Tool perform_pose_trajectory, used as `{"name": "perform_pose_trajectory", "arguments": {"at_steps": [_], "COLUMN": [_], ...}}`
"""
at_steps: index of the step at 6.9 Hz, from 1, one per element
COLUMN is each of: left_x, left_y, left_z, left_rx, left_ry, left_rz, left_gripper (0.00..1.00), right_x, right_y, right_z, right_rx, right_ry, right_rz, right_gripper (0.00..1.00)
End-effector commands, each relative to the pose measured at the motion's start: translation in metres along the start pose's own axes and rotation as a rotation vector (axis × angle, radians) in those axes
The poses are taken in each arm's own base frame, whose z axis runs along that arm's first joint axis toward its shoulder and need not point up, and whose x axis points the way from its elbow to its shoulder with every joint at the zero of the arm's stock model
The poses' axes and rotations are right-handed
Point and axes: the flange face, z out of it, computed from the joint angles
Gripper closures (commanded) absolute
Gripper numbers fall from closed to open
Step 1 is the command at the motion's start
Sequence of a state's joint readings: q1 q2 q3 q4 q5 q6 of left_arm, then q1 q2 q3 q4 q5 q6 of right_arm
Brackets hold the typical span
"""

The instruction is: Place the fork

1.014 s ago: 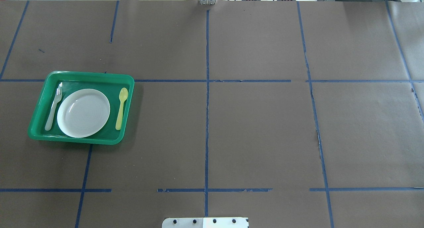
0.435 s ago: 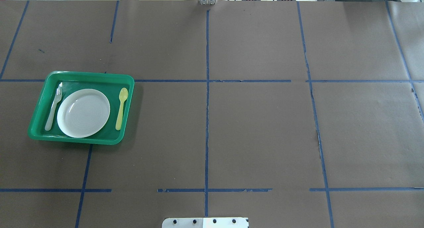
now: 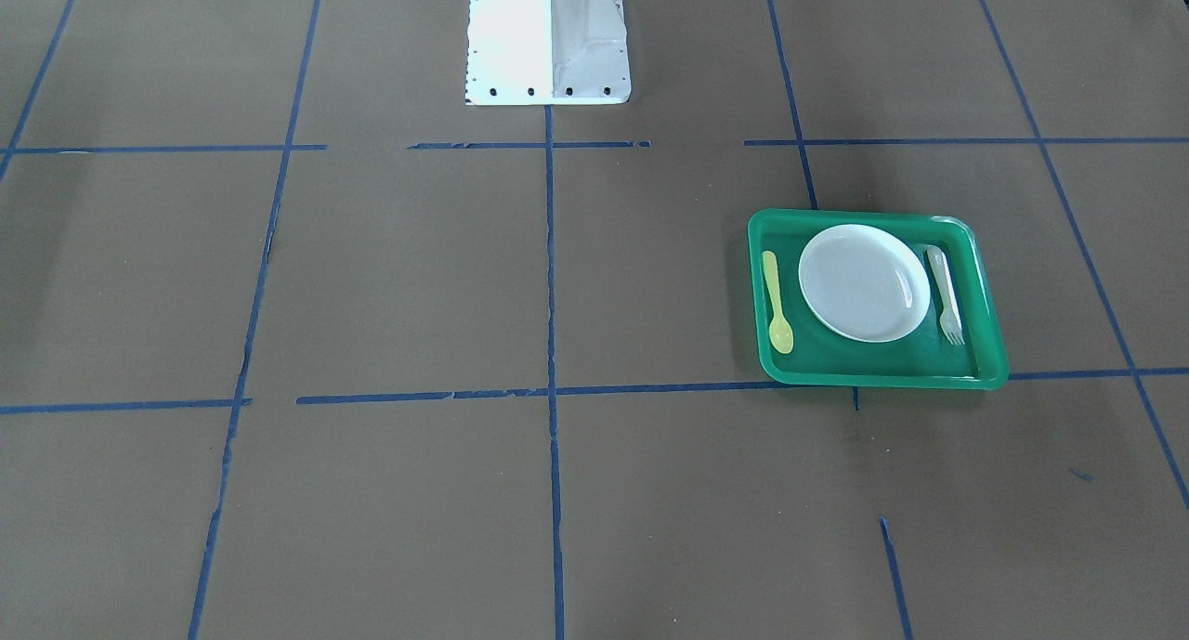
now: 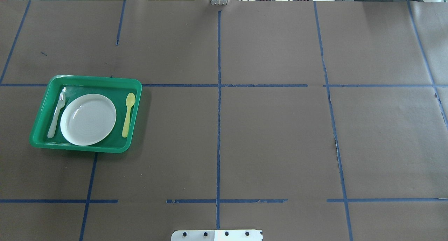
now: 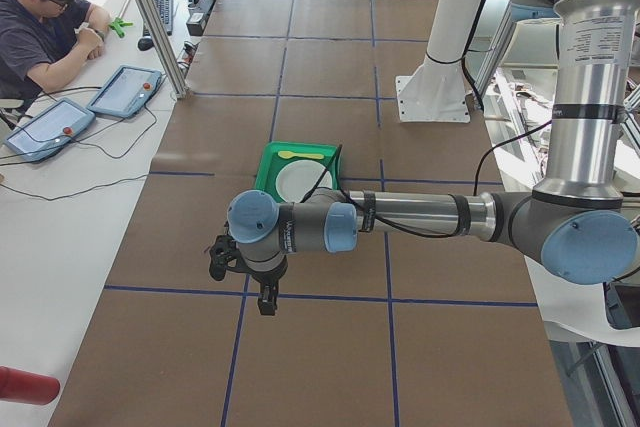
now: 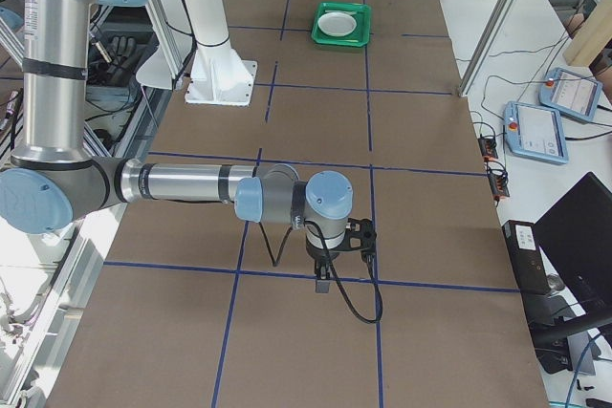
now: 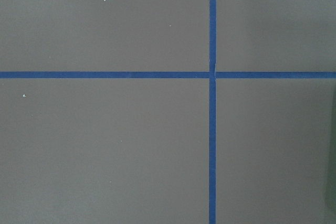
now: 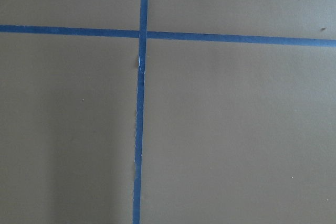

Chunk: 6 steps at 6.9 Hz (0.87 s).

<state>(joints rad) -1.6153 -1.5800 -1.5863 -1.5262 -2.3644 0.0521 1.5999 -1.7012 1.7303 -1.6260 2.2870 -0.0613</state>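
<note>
Pale fork [image 4: 56,114] in green tray [image 4: 91,79], left end effector [image 5: 265,299] well apart

The surface [image 4: 273,136] is covered with brown paper, and blue tape lines [image 4: 218,129] divide it into squares. A green tray [image 4: 80,147] lies flat on the robot's left half and covers parts of two tape lines. The white robot base [image 3: 548,36] stands at the middle of one long edge.

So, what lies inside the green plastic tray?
A round white plate in the middle, a pale plastic fork and a yellow plastic spoon on opposite sides. The tray floor under the plate is hidden.
</note>
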Motion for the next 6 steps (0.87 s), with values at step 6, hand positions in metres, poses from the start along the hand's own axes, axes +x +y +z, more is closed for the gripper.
{"name": "perform_pose_trajectory", "arguments": {"at_steps": [6], "left_x": [0.0008], "left_y": [0.0005], "left_z": [-0.0020], "left_rx": [0.004], "left_ry": [-0.002], "left_rz": [0.004], "left_gripper": [0.00], "right_x": [0.0000], "right_y": [0.0000], "right_z": [0.0000], "right_rx": [0.000], "right_ry": [0.000], "right_rz": [0.000], "right_gripper": [0.00]}}
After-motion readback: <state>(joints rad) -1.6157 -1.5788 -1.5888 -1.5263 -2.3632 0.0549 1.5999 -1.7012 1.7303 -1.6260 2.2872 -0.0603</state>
